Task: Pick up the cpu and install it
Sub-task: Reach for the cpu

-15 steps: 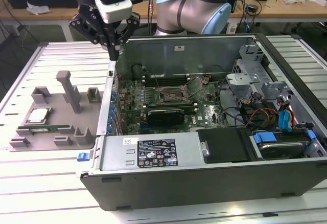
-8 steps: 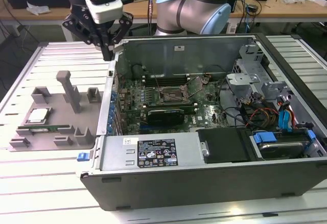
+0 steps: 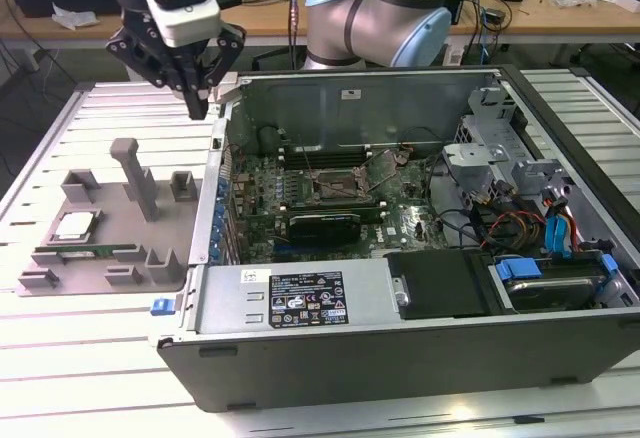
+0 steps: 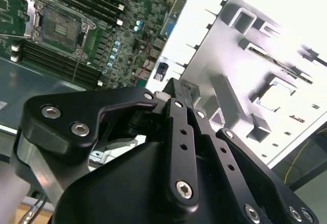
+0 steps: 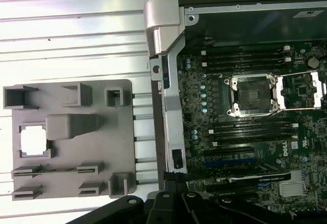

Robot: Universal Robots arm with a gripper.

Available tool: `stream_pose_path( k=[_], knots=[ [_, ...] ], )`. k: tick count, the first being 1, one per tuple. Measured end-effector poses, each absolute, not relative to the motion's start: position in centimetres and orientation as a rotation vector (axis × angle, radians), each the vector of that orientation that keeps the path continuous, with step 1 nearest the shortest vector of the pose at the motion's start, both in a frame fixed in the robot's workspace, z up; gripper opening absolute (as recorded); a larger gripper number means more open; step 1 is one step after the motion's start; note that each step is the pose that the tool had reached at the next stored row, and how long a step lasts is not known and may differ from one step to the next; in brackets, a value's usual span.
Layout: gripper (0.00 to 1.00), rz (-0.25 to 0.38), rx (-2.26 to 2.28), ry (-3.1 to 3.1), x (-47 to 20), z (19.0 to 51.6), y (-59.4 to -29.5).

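Exterior view shows the jaws drawn together with nothing between them. The gripper [image 3: 200, 108] points straight down above the table [image 3: 60, 358], between the grey tray [image 3: 105, 203] and the open computer case [image 3: 300, 348]. One arm [image 3: 385, 13] bends behind the case. One cpu [image 3: 75, 225] lies flat in a tray recess, well apart from the gripper, and one green memory stick [image 3: 85, 253] lies near it. One socket [image 5: 252, 96] stands open in the first wrist view.
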State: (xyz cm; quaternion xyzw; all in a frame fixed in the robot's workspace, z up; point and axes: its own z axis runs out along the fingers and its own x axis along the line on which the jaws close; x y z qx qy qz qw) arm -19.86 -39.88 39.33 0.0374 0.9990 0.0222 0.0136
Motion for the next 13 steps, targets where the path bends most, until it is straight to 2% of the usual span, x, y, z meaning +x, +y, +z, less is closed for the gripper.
stream_pose_path(
  k=[13],
  knots=[
    [0.11,0.069,0.116,3.110,-23.0,39.3,-39.9]
  ],
)
